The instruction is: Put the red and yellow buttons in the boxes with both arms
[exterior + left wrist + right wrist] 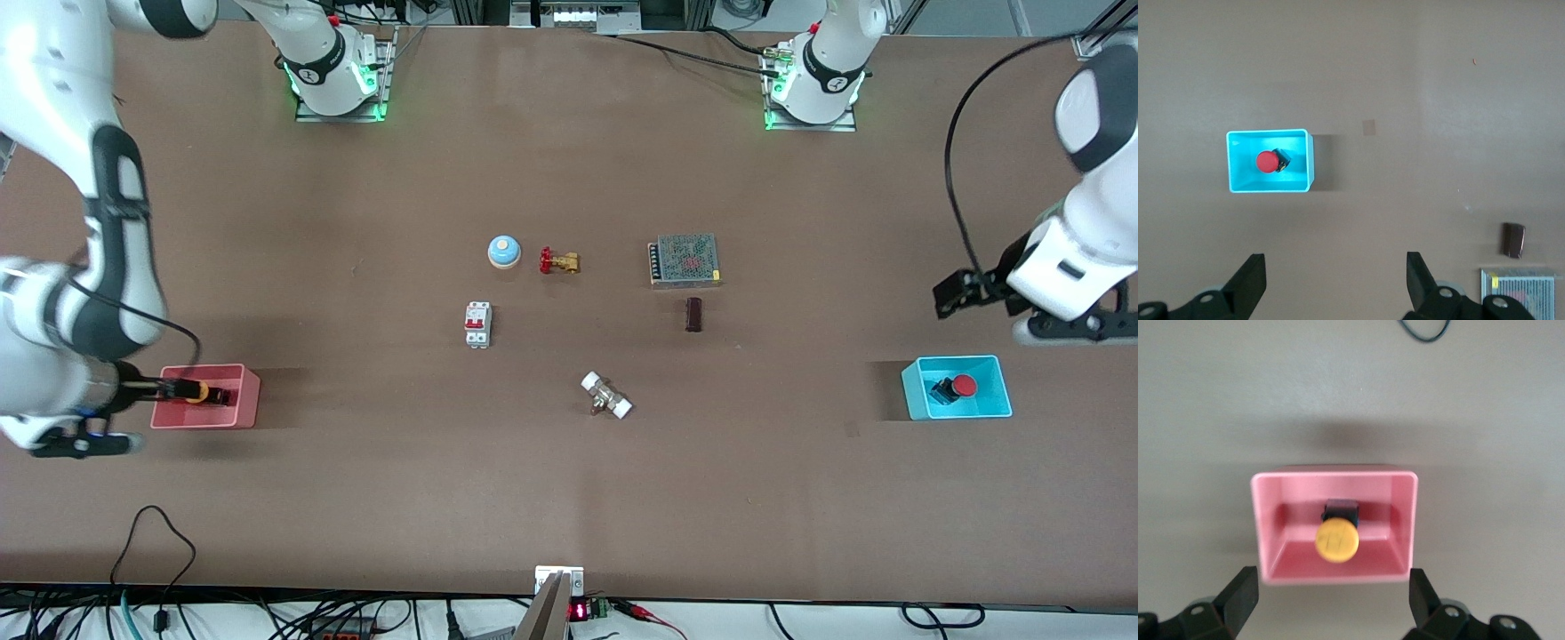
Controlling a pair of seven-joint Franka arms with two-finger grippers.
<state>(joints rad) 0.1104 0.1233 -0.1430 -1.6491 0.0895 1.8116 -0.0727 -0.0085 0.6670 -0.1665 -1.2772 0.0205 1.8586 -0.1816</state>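
Observation:
The orange-yellow button (203, 391) lies in the salmon-pink box (244, 400) at the right arm's end of the table; the right wrist view shows both the button (1336, 541) and the box (1265, 520). My right gripper (169, 388) (1333, 580) hangs open and empty over the box's rim. The red button (964, 386) lies in the cyan box (916, 396) at the left arm's end; the left wrist view shows the button (1267, 162) and the box (1238, 180). My left gripper (956, 293) (1335, 263) is open and empty over bare table beside the cyan box.
Mid-table stand a blue bell (503, 252), a brass valve with a red handwheel (558, 261), a white and red breaker (477, 324), a meshed metal power supply (684, 260), a small dark block (693, 314) and a white-capped fitting (606, 396).

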